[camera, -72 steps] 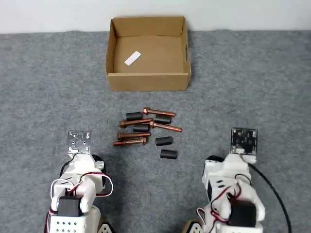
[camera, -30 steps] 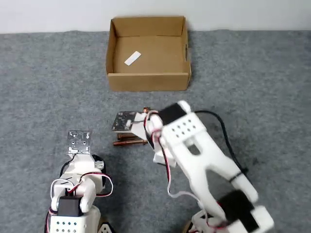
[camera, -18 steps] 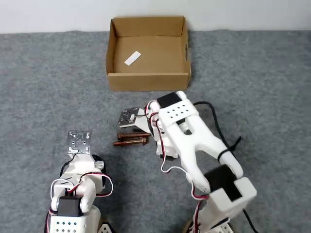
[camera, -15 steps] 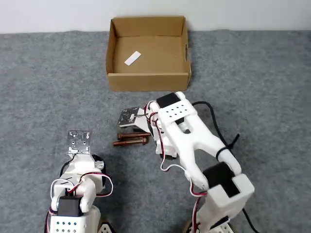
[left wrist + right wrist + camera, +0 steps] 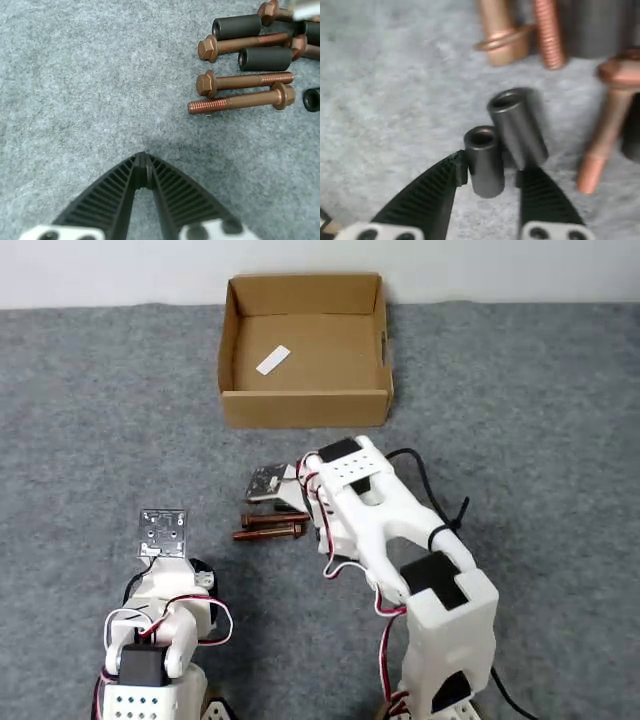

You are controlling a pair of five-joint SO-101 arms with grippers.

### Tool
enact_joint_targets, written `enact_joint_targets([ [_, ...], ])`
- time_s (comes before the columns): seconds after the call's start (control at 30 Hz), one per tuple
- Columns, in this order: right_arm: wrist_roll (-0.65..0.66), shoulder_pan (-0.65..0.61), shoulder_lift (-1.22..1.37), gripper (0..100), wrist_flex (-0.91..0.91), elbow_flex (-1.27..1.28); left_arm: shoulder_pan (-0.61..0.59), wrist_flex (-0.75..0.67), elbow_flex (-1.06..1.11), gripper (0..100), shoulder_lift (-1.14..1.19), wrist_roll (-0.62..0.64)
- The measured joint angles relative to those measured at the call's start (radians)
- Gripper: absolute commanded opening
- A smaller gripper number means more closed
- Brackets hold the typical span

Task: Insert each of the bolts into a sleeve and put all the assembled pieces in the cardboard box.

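The right hand [image 5: 490, 174] sits low at the pile, its fingers narrowly apart around one black sleeve [image 5: 483, 166]. One finger touches the sleeve and the other stands just off it. A second sleeve [image 5: 517, 127] lies tight beside the first. The left hand [image 5: 145, 161] is closed on nothing, low over the grey bench [image 5: 75, 75] and short of the pile. In its wrist view five copper bolts [image 5: 244, 81] can be counted by their heads, with four sleeves [image 5: 265, 58] among them, two cut off at the edge. One cardboard box [image 5: 300, 405] stands beyond the pile, a single white slip [image 5: 272, 360] on its floor.
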Motion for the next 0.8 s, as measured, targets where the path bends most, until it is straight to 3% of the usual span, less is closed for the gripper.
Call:
enact_joint_targets([
  [0.3, -0.005, -0.011, -0.052, 0.9, 0.029, 0.015, 0.0, 0.0, 0.0, 1, 0.0, 0.0],
  [0.8, -0.213, 0.002, -0.491, 0.9, 0.344, 0.015, 0.0, 0.0, 0.0, 1, 0.0, 0.0],
])
